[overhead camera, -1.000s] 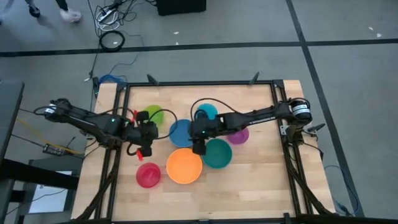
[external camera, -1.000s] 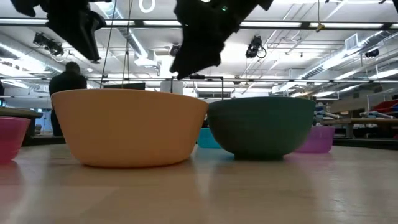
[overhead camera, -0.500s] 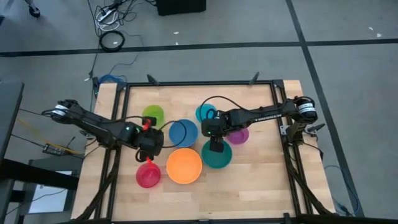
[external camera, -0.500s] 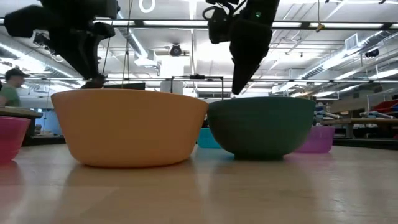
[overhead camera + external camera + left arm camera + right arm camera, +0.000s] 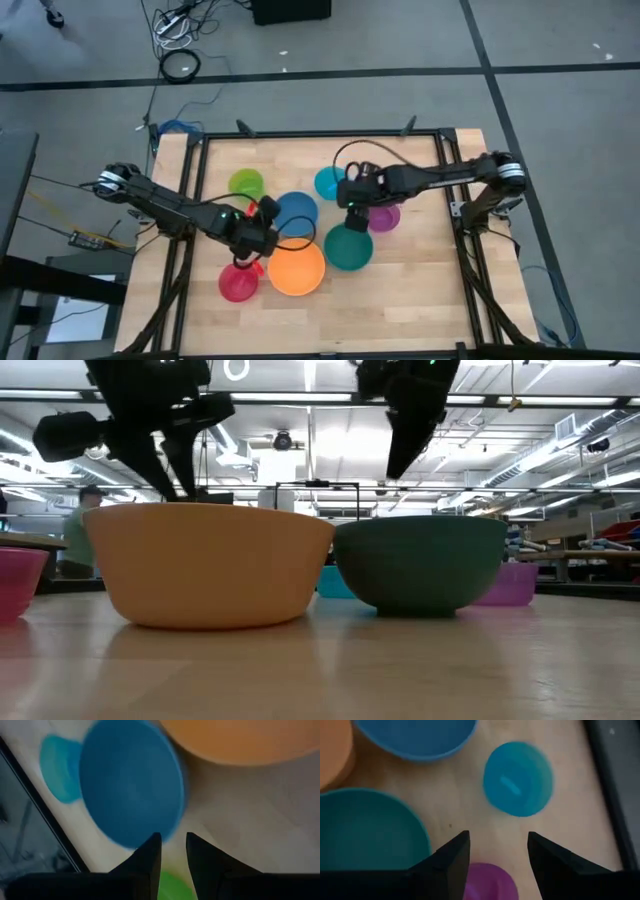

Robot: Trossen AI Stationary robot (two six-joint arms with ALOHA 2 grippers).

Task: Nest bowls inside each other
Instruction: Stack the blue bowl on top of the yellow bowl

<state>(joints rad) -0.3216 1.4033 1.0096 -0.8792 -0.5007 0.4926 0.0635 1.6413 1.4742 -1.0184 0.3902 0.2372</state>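
Seven bowls rest on their bases, apart, on the wooden table [image 5: 420, 300]: lime green [image 5: 245, 184], blue [image 5: 297, 212], cyan [image 5: 328, 182], purple [image 5: 385, 217], teal green [image 5: 348, 248], orange [image 5: 296, 268] and red-pink [image 5: 237, 284]. My left gripper [image 5: 172, 837] hangs open between the lime green bowl and the blue bowl [image 5: 131, 782], pointing down at the blue bowl's rim. My right gripper [image 5: 497, 837] is open above the purple bowl [image 5: 490, 880] and the teal green bowl [image 5: 367, 830], with the cyan bowl [image 5: 518, 777] ahead. Neither holds anything.
A black frame [image 5: 320, 134] runs along the table's far edge and down both sides. Bare wood lies along the near edge and at the right. In the low view the orange bowl [image 5: 210, 565] and the teal green bowl [image 5: 420, 565] stand side by side in front.
My left gripper has gone toward the table's right edge and down, rolling about its own line, to the blue bowl's left side. My right gripper has risen and drawn back toward the right and far edges, from over the blue bowl's right side to the purple bowl. No bowl has moved.
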